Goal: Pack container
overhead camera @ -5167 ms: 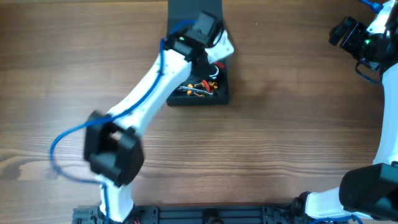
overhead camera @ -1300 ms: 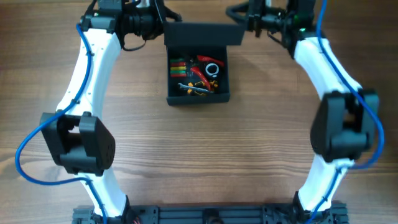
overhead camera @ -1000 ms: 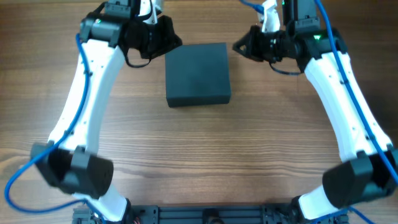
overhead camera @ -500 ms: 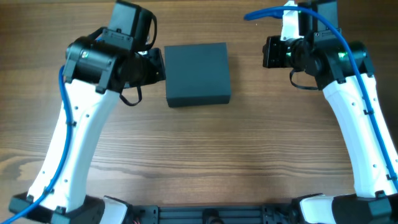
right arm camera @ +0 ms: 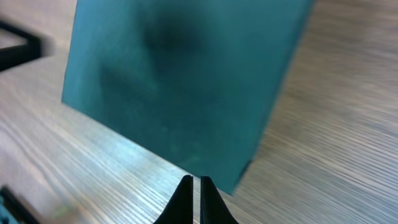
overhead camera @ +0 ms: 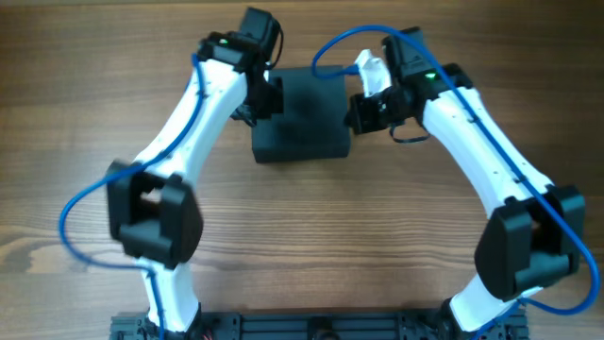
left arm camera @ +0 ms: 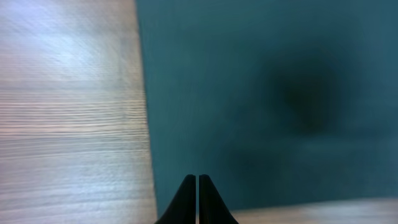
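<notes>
The container is a dark teal-grey square box standing at the back middle of the wooden table, with its flap lid down flat. My left gripper is shut and hangs over the box's left edge. In the left wrist view its tips sit above the lid, close to that edge. My right gripper is also shut, at the box's right side. The right wrist view shows its tips over bare wood just off the lid's edge. Nothing is held in either gripper. What the box contains is hidden.
Wooden table top stretches in front of the box and to both sides. A black rail runs along the near edge between the two arm bases. A blurred dark bar shows at the left of the right wrist view.
The lid, open over a second ago with small tools showing inside, is now shut. Both arms have swung in from the sides until the shut grippers stand at the box's left and right edges.
</notes>
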{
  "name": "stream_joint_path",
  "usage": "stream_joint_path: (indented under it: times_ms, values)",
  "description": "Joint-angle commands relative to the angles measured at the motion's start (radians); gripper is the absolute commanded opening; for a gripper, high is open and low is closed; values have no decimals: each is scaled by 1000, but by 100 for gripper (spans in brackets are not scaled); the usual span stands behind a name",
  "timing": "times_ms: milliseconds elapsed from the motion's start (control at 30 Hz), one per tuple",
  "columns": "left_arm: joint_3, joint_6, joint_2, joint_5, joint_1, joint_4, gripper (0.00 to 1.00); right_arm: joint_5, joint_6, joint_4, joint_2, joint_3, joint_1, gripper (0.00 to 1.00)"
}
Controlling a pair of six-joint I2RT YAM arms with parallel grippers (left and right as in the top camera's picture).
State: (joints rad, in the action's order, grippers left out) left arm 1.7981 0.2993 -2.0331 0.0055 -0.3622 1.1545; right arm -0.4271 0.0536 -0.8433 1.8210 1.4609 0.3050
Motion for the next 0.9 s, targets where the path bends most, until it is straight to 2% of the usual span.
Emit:
stream_joint_path:
  times_ms: [0,300,467,533,633,667,767,867]
  values:
    - [-6,-31,-79,35,-5,-2,4,-18,-27,5,44,3,12,5]
    - [-6,-31,-119,40,1,-18,4,-17,-27,13,148,4,12,5]
    - [-4,-31,-71,35,8,-6,4,-21,-36,23,108,22,11,5]
    - [1,-31,-9,34,9,-15,7,-17,-51,22,60,45,8,4]
    - [6,-31,126,-8,14,-12,19,132,-53,24,-71,74,-6,5]
    - [6,-31,180,-42,16,-7,34,224,-53,31,-127,80,-15,4]
    - [6,-31,328,-169,41,22,67,415,-74,59,-278,80,-56,5]
    - [6,-31,429,-208,111,54,78,428,-106,67,-383,80,-134,5]
